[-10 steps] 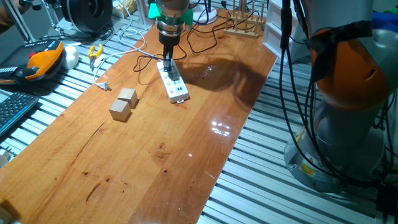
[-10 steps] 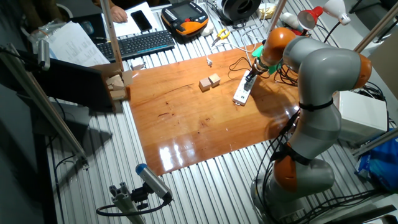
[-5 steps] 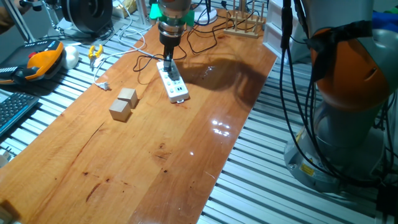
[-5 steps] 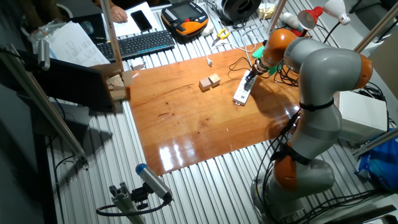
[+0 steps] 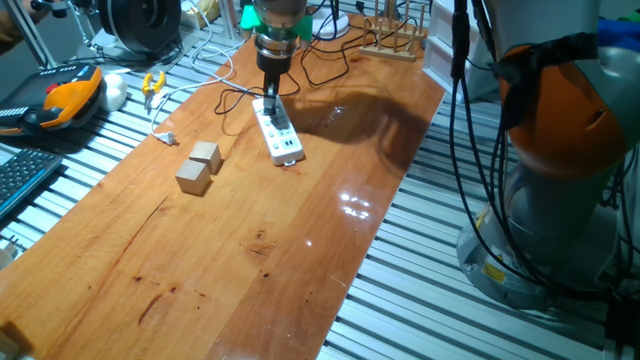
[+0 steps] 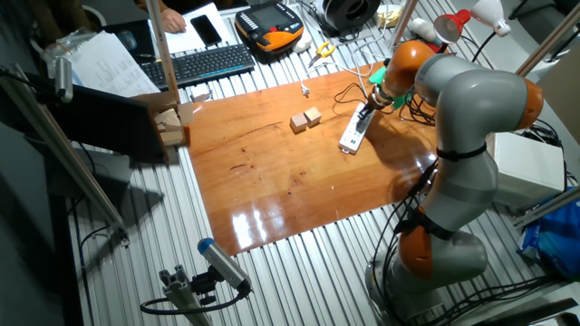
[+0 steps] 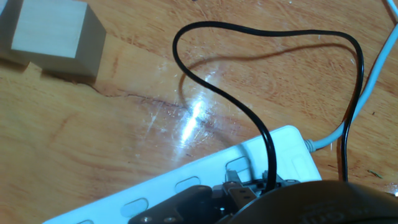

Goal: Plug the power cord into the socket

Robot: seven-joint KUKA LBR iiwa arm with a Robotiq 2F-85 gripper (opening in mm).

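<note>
Pinching the power cord (image 7: pixel 264 146) at its plug, my pincer (image 5: pixel 270 100) hangs right over the socket (image 5: pixel 279 135), prongs at an outlet slot just beneath me. I should press straight down, keeping the plug square.

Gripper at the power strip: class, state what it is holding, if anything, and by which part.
The gripper holds the power cord by its plug end, right over the socket strip; the cord loops away free. The fingers are mostly hidden, so the exact grip is unclear.
</note>
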